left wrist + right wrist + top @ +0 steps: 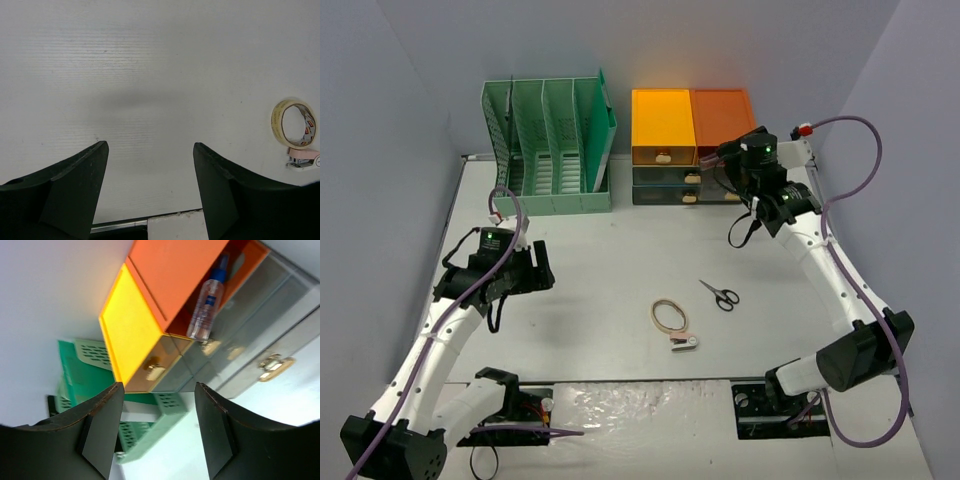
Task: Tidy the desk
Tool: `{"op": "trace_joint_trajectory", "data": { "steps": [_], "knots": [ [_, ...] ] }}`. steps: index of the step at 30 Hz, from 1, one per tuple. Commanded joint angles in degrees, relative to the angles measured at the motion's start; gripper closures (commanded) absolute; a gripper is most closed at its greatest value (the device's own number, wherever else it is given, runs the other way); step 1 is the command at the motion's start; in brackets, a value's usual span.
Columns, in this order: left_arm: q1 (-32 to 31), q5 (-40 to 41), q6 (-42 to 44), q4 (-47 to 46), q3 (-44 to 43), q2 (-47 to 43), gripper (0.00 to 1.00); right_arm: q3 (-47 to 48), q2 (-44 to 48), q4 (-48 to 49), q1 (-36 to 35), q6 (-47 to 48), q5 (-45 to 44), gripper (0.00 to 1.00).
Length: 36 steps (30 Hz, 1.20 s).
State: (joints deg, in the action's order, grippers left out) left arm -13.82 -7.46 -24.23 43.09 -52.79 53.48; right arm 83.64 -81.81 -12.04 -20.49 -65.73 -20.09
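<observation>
The off-white desk (610, 250) holds black-handled scissors (720, 294), a beige tape roll (669, 316) and a small white-and-pink stapler (684, 343) at its middle front. My left gripper (542, 268) hangs open and empty over the desk's left side. In the left wrist view (150, 150) the bare desk (150, 75) lies below it, with the tape roll (294, 122) and stapler (302, 157) at the right edge. My right gripper (725, 168) is open and empty in front of the drawer unit (690, 145); the right wrist view (159, 390) confirms this.
A mint-green slotted file rack (548, 145) stands at the back left, beside the orange-and-grey drawer unit. In the right wrist view, a clear spray bottle with a blue cap (205, 307) lies in the unit's open orange compartment (235, 270). Grey walls enclose the desk.
</observation>
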Motion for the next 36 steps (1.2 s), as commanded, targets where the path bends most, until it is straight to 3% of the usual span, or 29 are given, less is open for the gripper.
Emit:
{"op": "trace_joint_trajectory", "data": {
  "steps": [1, 9, 16, 22, 36],
  "knots": [
    [-0.41, 0.57, 0.59, -1.97, -2.41, -0.04, 0.34, -3.36, 1.46, -8.53, -1.84, 14.70, -3.65, 0.47],
    [-0.41, 0.84, 1.46, -1.20, -3.22, 0.84, 0.34, -11.84, 3.92, -15.44, -4.11, 17.59, -10.94, 0.49],
    [-0.41, 0.43, 1.55, -1.78, -3.28, 1.63, 0.34, -10.23, 2.17, -15.16, -4.63, 20.46, -18.52, 0.48],
    [-0.41, 0.47, 1.58, -2.05, -2.84, 1.63, 0.34, -11.75, -0.48, -6.17, -4.14, 26.43, -20.52, 0.46],
    [-0.41, 1.83, 3.05, -0.10, -4.61, 1.99, 0.34, -10.24, -10.64, 11.67, -0.22, 33.38, -14.07, 0.44]
  ]
}}
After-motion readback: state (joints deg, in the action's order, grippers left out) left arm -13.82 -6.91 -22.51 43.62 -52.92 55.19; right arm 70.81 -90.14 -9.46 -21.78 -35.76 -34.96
